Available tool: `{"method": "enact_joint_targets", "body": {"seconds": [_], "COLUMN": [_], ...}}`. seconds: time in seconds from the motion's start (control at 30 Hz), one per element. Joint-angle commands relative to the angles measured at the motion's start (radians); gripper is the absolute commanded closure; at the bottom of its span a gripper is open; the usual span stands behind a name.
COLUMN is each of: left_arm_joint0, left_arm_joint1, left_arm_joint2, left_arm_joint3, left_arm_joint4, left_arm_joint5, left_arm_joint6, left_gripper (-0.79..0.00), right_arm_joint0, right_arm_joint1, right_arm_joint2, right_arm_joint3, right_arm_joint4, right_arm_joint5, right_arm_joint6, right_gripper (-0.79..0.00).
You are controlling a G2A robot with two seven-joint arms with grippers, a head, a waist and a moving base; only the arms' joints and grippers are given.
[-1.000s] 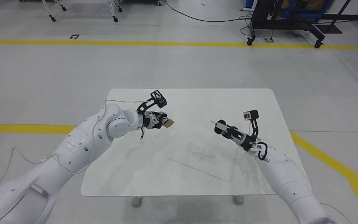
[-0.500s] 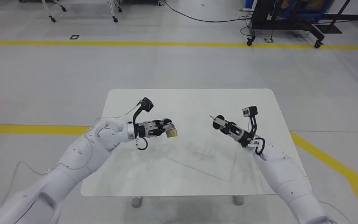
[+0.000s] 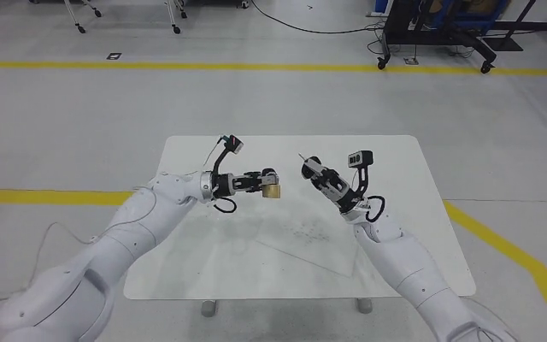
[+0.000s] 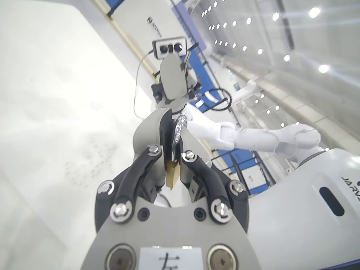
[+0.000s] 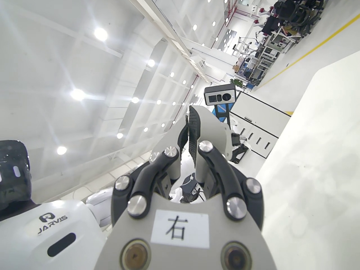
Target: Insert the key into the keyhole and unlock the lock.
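— What do we have nearest?
— Our left gripper (image 4: 171, 119), clamped on the brass lock (image 4: 172, 176), above the table (image 3: 385, 162).
— And beyond?
— Our right gripper (image 3: 309, 167) pinches the key (image 3: 302, 158), near the lock, not touching.

White rectangular table (image 3: 214, 274), rounded corners, plain matte top, faint grey scuff marks (image 3: 303, 229) near the centre, what looks like a flat clear sheet (image 3: 325, 252) lying right of centre.
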Motion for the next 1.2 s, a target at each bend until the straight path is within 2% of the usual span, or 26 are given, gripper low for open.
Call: {"method": "enact_joint_targets", "body": {"seconds": [0.0, 0.1, 0.13, 0.2, 0.33, 0.47, 0.6, 0.83, 0.93, 1.07, 1.13, 1.17], "left_arm_joint0": [0.003, 0.001, 0.001, 0.039, 0.06, 0.083, 0.081, 0.085, 0.098, 0.106, 0.106, 0.105], "left_arm_joint1": [0.0, 0.002, 0.002, -0.002, -0.002, -0.013, -0.024, -0.024, -0.026, -0.034, -0.038, -0.041], "left_arm_joint2": [-0.001, -0.006, -0.011, -0.023, -0.056, -0.1, -0.115, -0.113, -0.105, -0.103, -0.112, -0.113], "left_arm_joint3": [-0.001, 0.021, 0.038, -0.003, 0.009, 0.004, 0.028, 0.026, -0.001, -0.029, -0.036, -0.038], "left_arm_joint4": [0.0, 0.027, 0.08, 0.035, -0.112, -0.306, -0.311, -0.309, -0.262, -0.263, -0.279, -0.291], "left_arm_joint5": [-0.003, 0.007, 0.038, 0.111, 0.354, 0.535, 0.565, 0.574, 0.675, 0.871, 0.929, 0.98], "left_arm_joint6": [0.005, 0.035, 0.105, 0.16, 0.087, -0.051, -0.038, -0.037, 0.008, 0.045, 0.044, 0.034], "left_gripper": [0.0, 0.0, 0.0, 0.0, 0.0, 0.0, 0.0, 0.0, 0.0, 0.0, 0.0, 0.0], "right_arm_joint0": [-0.001, -0.001, -0.001, -0.001, -0.026, -0.081, -0.182, -0.182, -0.182, -0.176, -0.162, -0.154], "right_arm_joint1": [0.0, 0.0, 0.0, 0.0, 0.004, 0.029, 0.052, 0.052, 0.052, 0.048, 0.052, 0.057], "right_arm_joint2": [0.001, 0.001, 0.001, 0.001, 0.019, 0.083, 0.158, 0.158, 0.158, 0.149, 0.161, 0.175], "right_arm_joint3": [-0.001, -0.001, -0.001, -0.001, -0.047, -0.109, -0.251, -0.251, -0.251, -0.248, -0.244, -0.258], "right_arm_joint4": [-0.005, -0.005, -0.005, -0.005, 0.017, -0.171, -0.27, -0.27, -0.27, -0.36, -0.445, -0.538], "right_arm_joint5": [0.0, 0.0, 0.0, 0.0, 0.07, 0.156, 0.215, 0.215, 0.215, 0.191, 0.161, 0.126], "right_arm_joint6": [0.0, 0.0, 0.0, 0.0, 0.008, -0.077, -0.142, -0.142, -0.142, -0.178, -0.166, -0.159], "right_gripper": [0.0, 0.0, 0.0, 0.0, 0.0, 0.0, 0.0, 0.0, 0.0, 0.0, 0.0, 0.0]}}
